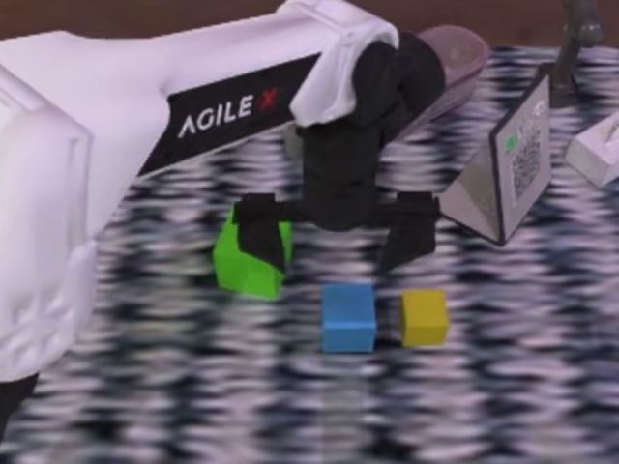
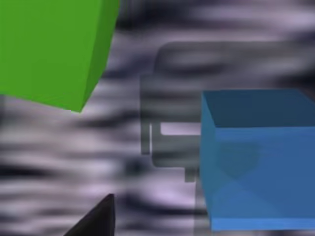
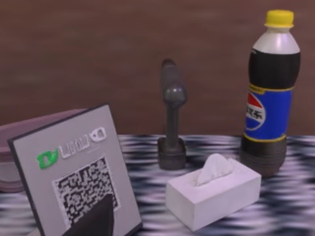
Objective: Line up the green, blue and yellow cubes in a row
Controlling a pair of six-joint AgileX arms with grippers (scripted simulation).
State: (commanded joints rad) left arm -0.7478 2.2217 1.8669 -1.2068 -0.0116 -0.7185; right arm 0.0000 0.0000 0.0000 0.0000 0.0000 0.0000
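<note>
Left gripper (image 1: pixel 334 242) hovers over the tabletop (image 1: pixel 484 387), fingers wide, holding nothing. Green cube (image 1: pixel 250 259) sits under its 9 o'clock finger; blue cube (image 1: pixel 348 317) and yellow cube (image 1: pixel 424 317) already sit paired at 5 o'clock. Step in hand: green — next, centre, close, set it left of blue.

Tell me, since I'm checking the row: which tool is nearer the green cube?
Left. The left tool hangs open right over the table, one finger at the green cube. The right tool is outside the top view, facing the clutter at the table's far right.
</note>
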